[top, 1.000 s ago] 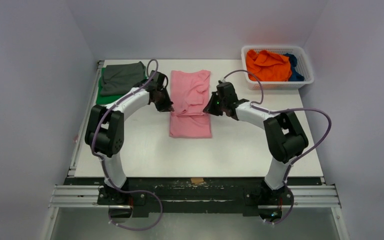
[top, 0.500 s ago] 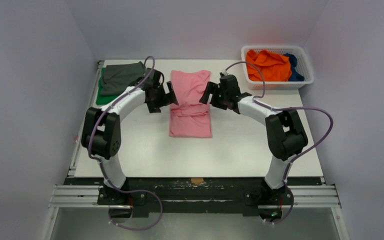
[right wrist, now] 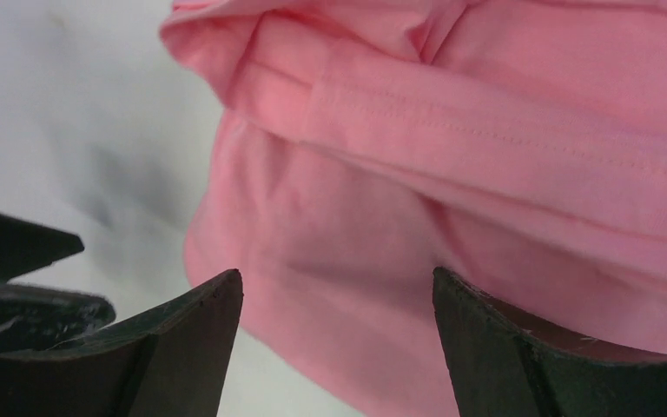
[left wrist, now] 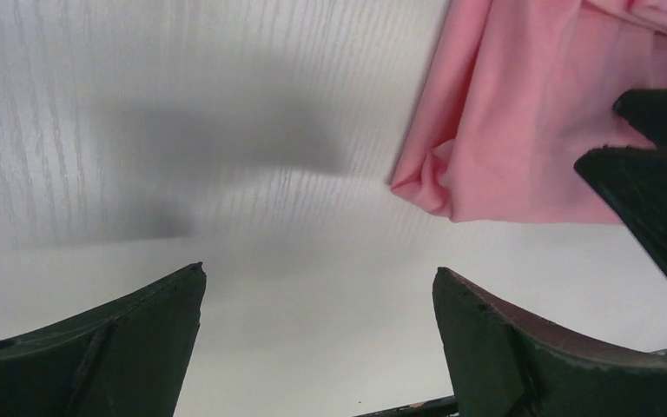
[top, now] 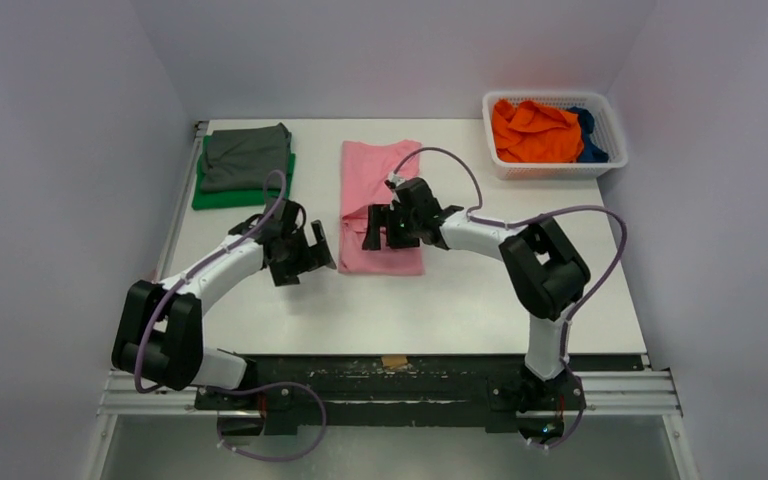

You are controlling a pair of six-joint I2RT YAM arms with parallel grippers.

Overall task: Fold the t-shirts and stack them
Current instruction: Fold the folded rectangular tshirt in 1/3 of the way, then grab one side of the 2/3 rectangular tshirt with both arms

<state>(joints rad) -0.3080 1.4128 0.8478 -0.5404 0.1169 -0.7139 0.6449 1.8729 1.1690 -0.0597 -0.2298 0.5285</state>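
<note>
Both pincers hang open at the near left corner of your pink t-shirt (top: 392, 180).

The pink t-shirt lies mid-table as a long narrow strip, its folds rumpled along the top layer. Your right pincer (top: 374, 229) sits over the strip's near left part with its fingers (right wrist: 182, 339) spread and pink cloth showing between them, gripping nothing. Your left pincer (top: 314, 256) is just left of that corner, also spread wide, with only bare table (top: 480, 290) between its fingers (left wrist: 122, 347). At the far left, the grey t-shirt (top: 245, 155) lies folded on the green one (top: 212, 197). The orange t-shirt (top: 532, 130) and the dark blue one (top: 590, 138) are bunched in the white basket (top: 550, 170) at the far right corner.
</note>
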